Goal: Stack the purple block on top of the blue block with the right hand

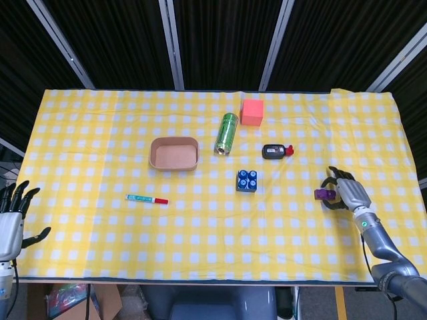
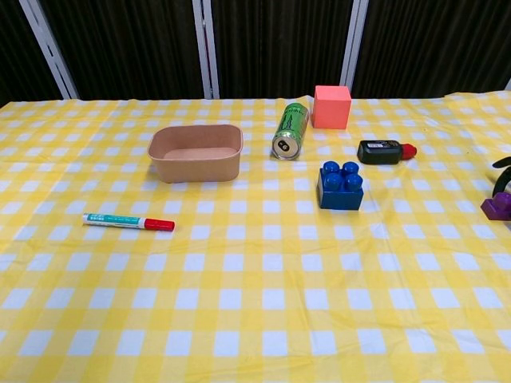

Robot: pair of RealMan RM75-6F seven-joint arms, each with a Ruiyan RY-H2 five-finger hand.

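The purple block (image 1: 322, 194) lies on the yellow checked cloth on the table's right side, about midway between front and back, and my right hand (image 1: 348, 193) wraps its fingers around it from the right. In the chest view the purple block (image 2: 497, 206) sits at the right frame edge with a dark fingertip (image 2: 503, 163) above it; most of the hand is cut off there. The blue block (image 1: 247, 180) (image 2: 340, 185) stands studs up near the table's middle, well to the left of the hand. My left hand (image 1: 11, 221) hangs off the table's front left corner with its fingers spread, holding nothing.
Behind the blue block lie a black bottle with a red cap (image 1: 276, 151), a green can on its side (image 1: 227, 133) and a pink cube (image 1: 252, 112). A tan tray (image 1: 174, 154) and a red-capped marker (image 1: 147, 199) lie further left.
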